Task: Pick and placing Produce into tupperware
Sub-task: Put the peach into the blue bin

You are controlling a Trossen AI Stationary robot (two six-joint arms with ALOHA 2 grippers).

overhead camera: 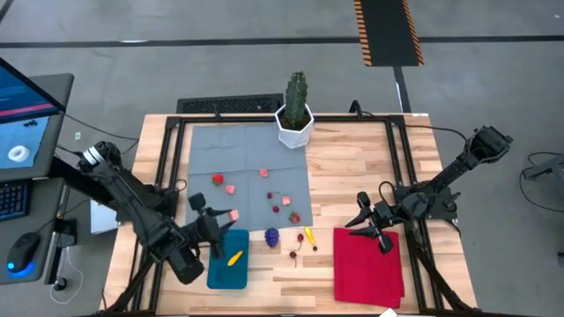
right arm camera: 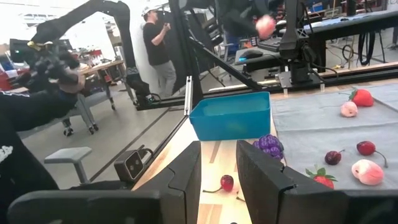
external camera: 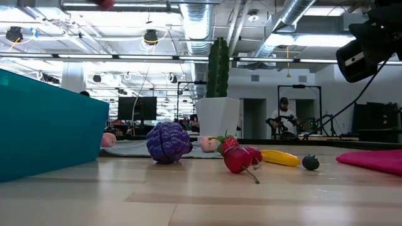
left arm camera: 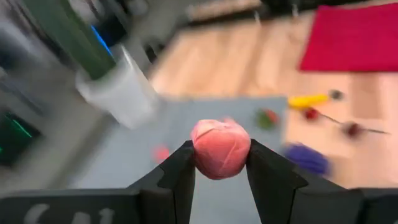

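A small pink toy peach [left arm camera: 220, 148] was clamped between the left gripper [overhead camera: 220, 215] fingers, lower left of the high view, above the shallow teal-blue plastic tupperware [overhead camera: 227, 260]. The right gripper [overhead camera: 370, 222] fingers were narrowly apart, empty.

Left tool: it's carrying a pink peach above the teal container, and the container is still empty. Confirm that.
Not empty: the high view shows a yellow piece already lying in the teal container. The rest holds: the left tool grips a pink peach above it.
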